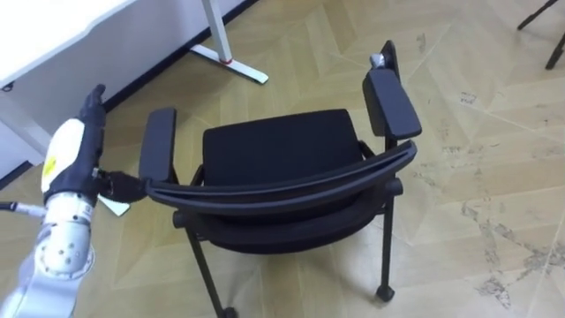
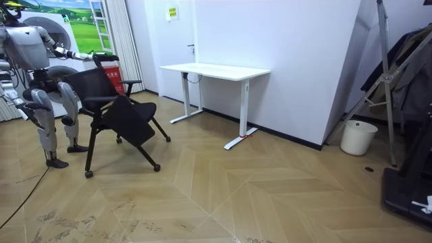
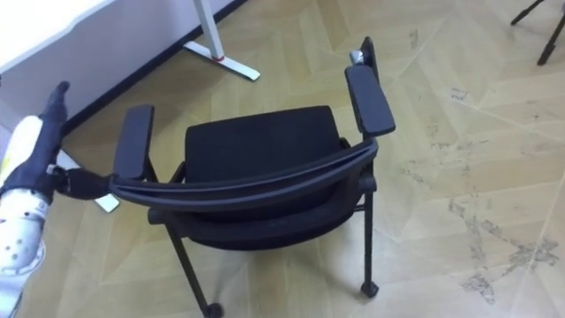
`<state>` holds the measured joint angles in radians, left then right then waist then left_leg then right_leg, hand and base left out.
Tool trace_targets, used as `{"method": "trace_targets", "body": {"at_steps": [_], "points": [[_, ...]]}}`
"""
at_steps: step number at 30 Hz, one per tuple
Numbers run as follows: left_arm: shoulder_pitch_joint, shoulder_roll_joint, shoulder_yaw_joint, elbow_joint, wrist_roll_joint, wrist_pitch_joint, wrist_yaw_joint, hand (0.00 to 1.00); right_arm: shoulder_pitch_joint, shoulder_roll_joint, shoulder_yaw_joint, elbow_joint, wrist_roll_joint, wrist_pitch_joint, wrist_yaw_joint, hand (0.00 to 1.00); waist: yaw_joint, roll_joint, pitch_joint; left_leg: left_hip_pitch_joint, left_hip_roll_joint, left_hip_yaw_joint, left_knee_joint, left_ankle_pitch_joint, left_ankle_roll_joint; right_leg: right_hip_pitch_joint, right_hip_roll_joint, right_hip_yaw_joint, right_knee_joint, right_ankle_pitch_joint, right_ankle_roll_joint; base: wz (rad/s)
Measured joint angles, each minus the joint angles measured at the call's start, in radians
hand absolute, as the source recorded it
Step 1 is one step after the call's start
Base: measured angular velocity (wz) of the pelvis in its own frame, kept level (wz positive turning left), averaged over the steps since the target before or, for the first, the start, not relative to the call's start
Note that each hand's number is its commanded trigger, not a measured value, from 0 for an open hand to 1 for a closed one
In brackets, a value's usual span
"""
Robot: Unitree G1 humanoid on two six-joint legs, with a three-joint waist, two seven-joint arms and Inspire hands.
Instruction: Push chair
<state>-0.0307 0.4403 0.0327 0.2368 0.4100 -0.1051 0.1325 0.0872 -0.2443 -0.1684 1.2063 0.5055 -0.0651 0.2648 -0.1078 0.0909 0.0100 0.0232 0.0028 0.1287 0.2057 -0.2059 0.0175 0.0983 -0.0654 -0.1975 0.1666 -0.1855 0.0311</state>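
1. Right hand (image 2: pixel 8 86): low at the robot's side, at the room view's left edge. Too small to tell how its fingers lie.
2. Poster (image 2: pixel 67 13): green landscape, top left of the room view. No writing can be read.
3. Left hand (image 1: pixel 71 150): comes in from the eye view's lower left. The fingers are straight and point toward the desk. Its thumb side touches the left end of the chair's back rail; I cannot tell whether the thumb hooks round the rail. There is a yellow patch on its back, with nothing legible.
4. Chair (image 1: pixel 274 146): black, with two armrests and castors. It stands on the floor directly before the robot, back rail toward it and seat facing away. The robot stands behind it at the room view's left.
5. Red sign (image 2: pixel 115 73): just behind the chair in the room view. Any writing is too small to read.
6. Notice (image 2: pixel 172 11): yellow, high on the white wall. The print is too small to read.
7. Desk (image 2: pixel 216 69): white, against the wall. It lies ahead and left of the chair, apart from it.
8. Desk foot (image 1: pixel 231 64): white bar flat on the floor with a small red mark. It lies beyond the left armrest, not touching the chair.
9. Floor (image 1: pixel 459 177): pale herringbone wood, scuffed dark to the right of the chair.
10. Bucket (image 2: pixel 358 137): white, by the wall, well apart from the chair.
11. Rack (image 2: pixel 388 81): dark frame at the room view's right edge.
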Motion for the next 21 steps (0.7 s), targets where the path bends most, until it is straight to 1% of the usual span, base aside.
{"method": "trace_targets", "body": {"at_steps": [1, 2, 3, 4, 5, 7, 9, 13, 14, 15, 17, 18, 19, 20, 21], "points": [[0.0, 0.016, -0.006, -0.021, 0.025, 0.0, -0.022, 0.0, -0.006, -0.003, 0.0, 0.005, 0.0, 0.0, 0.007, 0.0, -0.007, 0.003, 0.002, 0.0, 0.0, -0.001, 0.0, 0.0, 0.0, 0.0, 0.0, 0.0, 0.0, 0.0, 0.0, 0.0], [-0.001, 0.039, -0.015, -0.033, 0.036, 0.0, -0.041, 0.0, -0.017, -0.007, 0.0, 0.016, 0.0, -0.001, 0.011, 0.0, -0.018, 0.01, 0.0056, 0.001, 0.0, -0.001, -0.001, 0.0, 0.0, 0.0, 0.0, 0.001, -0.001, 0.0, 0.0, 0.0], [-0.003, 0.052, -0.022, -0.037, 0.036, 0.0, -0.053, 0.0, -0.024, -0.009, 0.0, 0.026, 0.0, 0.0, 0.012, 0.0, -0.023, 0.013, 0.0071, 0.002, -0.001, 0.0, -0.001, 0.0, 0.0, 0.0, 0.0, 0.001, -0.002, 0.0, 0.0, -0.05], [-0.014, 0.072, -0.036, -0.045, 0.036, 0.005, -0.079, 0.0, -0.031, -0.014, 0.0, 0.038, 0.0, 0.001, 0.012, 0.0, -0.027, 0.02, 0.0089, 0.003, -0.001, 0.002, -0.002, 0.0, 0.0, 0.0, 0.0, 0.001, -0.002, 0.0, 0.0, -0.06], [-0.021, 0.089, -0.046, -0.063, 0.036, 0.014, -0.108, 0.0, -0.029, -0.016, 0.0, 0.039, 0.0, 0.001, 0.012, 0.0, -0.029, 0.028, 0.0071, 0.003, -0.001, 0.003, -0.003, 0.0, 0.0, -0.001, 0.001, 0.003, -0.003, 0.0, 0.0, -0.07], [-0.029, 0.099, -0.047, -0.081, 0.035, 0.018, -0.144, 0.0, -0.028, -0.021, -0.001, 0.039, 0.0, 0.002, 0.013, 0.0, -0.033, 0.035, 0.0061, 0.006, -0.001, 0.006, -0.005, 0.0, 0.0, -0.001, 0.001, 0.005, -0.005, 0.0, 0.0, -0.07], [-0.046, 0.099, -0.047, -0.096, 0.036, 0.019, -0.176, 0.0, -0.028, -0.025, -0.003, 0.038, 0.0, 0.002, 0.017, 0.0, -0.034, 0.039, 0.0051, 0.006, -0.001, 0.01, -0.006, 0.0, 0.0, 0.0, 0.001, 0.007, -0.012, 0.0, 0.0, -0.08], [-0.086, 0.101, -0.049, -0.105, 0.037, 0.02, -0.266, 0.0, -0.027, -0.052, -0.01, 0.038, -0.007, 0.002, 0.021, 0.0, -0.03, 0.057, 0.0037, 0.007, -0.001, 0.013, -0.005, 0.0, 0.0, -0.001, 0.001, 0.01, -0.014, 0.0, 0.0, -0.04], [-0.089, 0.113, -0.049, -0.124, 0.053, 0.028, -0.295, 0.0, -0.027, -0.061, -0.011, 0.038, -0.007, 0.002, 0.021, 0.0, -0.03, 0.062, 0.0039, 0.007, -0.001, 0.014, -0.005, 0.0, 0.0, -0.002, 0.001, 0.01, -0.015, 0.0, 0.0, -0.03], [-0.089, 0.127, -0.051, -0.139, 0.064, 0.033, -0.309, 0.0, -0.027, -0.066, -0.012, 0.038, -0.007, 0.002, 0.02, 0.0, -0.031, 0.064, 0.0034, 0.007, -0.001, 0.014, -0.005, 0.0, 0.0, -0.002, 0.001, 0.01, -0.015, 0.0, 0.0, 0.0], [-0.099, 0.203, -0.071, -0.222, 0.075, 0.053, -0.358, 0.0, -0.026, -0.089, -0.013, 0.038, -0.009, 0.002, 0.015, 0.0, -0.033, 0.071, 0.0024, 0.006, -0.001, 0.014, -0.005, 0.0, 0.0, 0.0, 0.001, 0.01, -0.016, 0.0, 0.0, 0.0], [-0.108, 0.221, -0.079, -0.236, 0.076, 0.055, -0.369, 0.0, -0.027, -0.096, -0.013, 0.038, -0.009, 0.002, 0.014, 0.0, -0.033, 0.073, 0.0017, 0.007, -0.001, 0.014, -0.005, 0.0, 0.0, 0.001, 0.0, 0.01, -0.016, 0.0, 0.0, 0.0], [-0.12, 0.252, -0.087, -0.26, 0.08, 0.057, -0.389, 0.0, -0.032, -0.106, -0.013, 0.038, -0.009, 0.002, 0.011, 0.0, -0.033, 0.077, 0.0004, 0.009, -0.001, 0.014, -0.005, 0.0, 0.0, 0.003, 0.0, 0.011, -0.016, 0.0, 0.0, 0.0], [-0.123, 0.276, -0.089, -0.279, 0.084, 0.062, -0.406, 0.0, -0.039, -0.111, -0.014, 0.038, -0.009, 0.001, 0.009, 0.0, -0.035, 0.08, 0.001, 0.016, -0.001, 0.015, -0.006, 0.0, 0.0, 0.008, 0.0, 0.017, -0.016, 0.0, 0.0, -0.04], [-0.124, 0.282, -0.089, -0.285, 0.084, 0.064, -0.415, 0.0, -0.041, -0.113, -0.014, 0.038, -0.01, 0.001, 0.009, 0.0, -0.036, 0.082, 0.0012, 0.02, 0.0, 0.016, -0.007, 0.0, 0.0, 0.01, 0.001, 0.019, -0.016, 0.0, 0.0, -0.06]]}}
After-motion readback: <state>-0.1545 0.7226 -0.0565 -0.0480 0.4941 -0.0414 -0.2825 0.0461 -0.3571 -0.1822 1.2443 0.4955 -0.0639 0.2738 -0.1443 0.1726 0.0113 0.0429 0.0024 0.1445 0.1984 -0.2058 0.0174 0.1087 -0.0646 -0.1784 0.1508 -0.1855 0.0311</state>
